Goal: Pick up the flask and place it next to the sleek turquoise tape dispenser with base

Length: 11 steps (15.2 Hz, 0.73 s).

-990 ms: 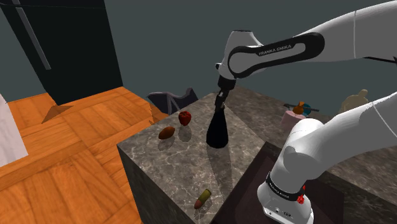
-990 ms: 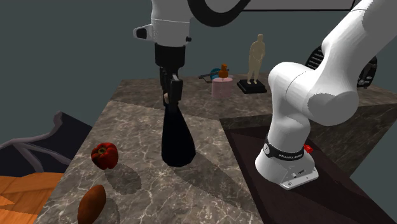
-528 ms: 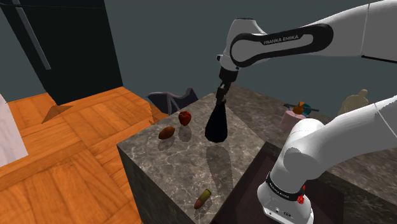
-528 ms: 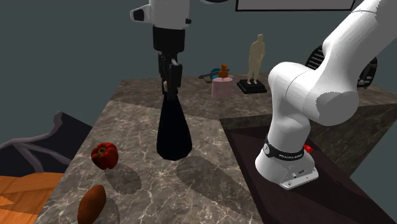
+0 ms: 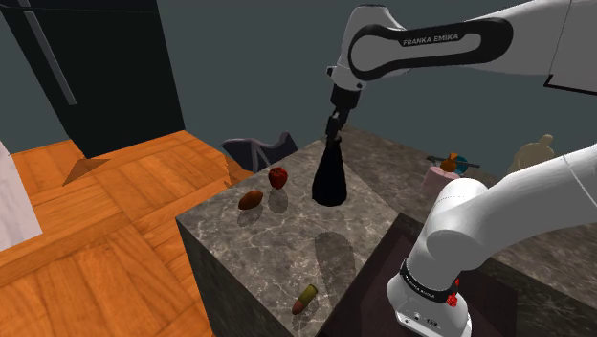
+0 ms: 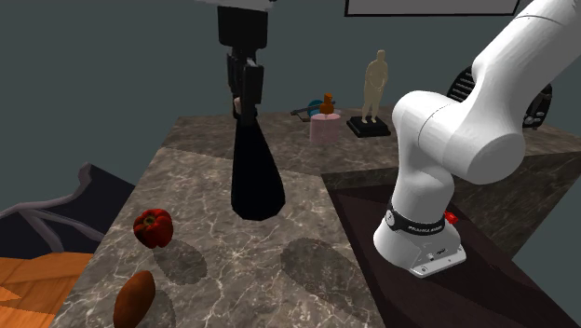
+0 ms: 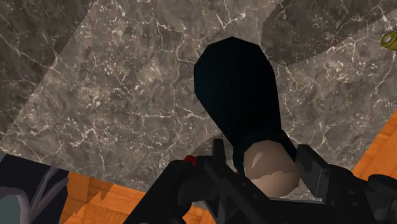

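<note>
Marble-veined counter (image 5: 258, 249), wood floor (image 5: 115, 211) beside.

Fingers (image 7: 316, 173) of gripper (image 5: 333, 123) pinch black flask (image 5: 330, 178) at neck, by pale stopper (image 7: 270, 168). Narrow neck offers only slim purchase, so wide body hangs neck-up beneath. Flask clear of counter, own shadow below: judged carry phase.

Tape dispenser (image 5: 444, 174) well apart toward counter's far end, near figurine (image 5: 534, 153).

Count: one flask, one dispenser, one figurine, one red fruit (image 5: 277, 177), one brown item (image 5: 251, 199), one small cylinder (image 5: 305, 299).

The gripper holds one black flask (image 5: 330, 179) above the counter, which carries one red fruit (image 5: 277, 177), one brown tuber (image 5: 251, 199), one small cylinder (image 5: 305, 299), one tan figurine (image 6: 376, 80) and one tape dispenser (image 6: 325, 127).
</note>
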Tool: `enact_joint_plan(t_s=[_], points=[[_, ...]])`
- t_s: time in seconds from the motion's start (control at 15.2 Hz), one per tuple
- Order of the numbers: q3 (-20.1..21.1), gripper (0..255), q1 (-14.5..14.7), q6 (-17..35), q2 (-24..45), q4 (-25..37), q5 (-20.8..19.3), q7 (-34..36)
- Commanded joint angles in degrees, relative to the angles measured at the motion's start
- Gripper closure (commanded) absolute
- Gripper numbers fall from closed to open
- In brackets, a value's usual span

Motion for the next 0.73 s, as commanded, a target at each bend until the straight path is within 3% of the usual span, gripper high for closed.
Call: enact_joint_plan(t_s=[0.0,0.66], points=[[0.17,255,0.06,-1.54,-0.19,1.45,0.1,0.09],[0.72,255,0.39,-9.03,0.47,9.6,0.58,0.29]])
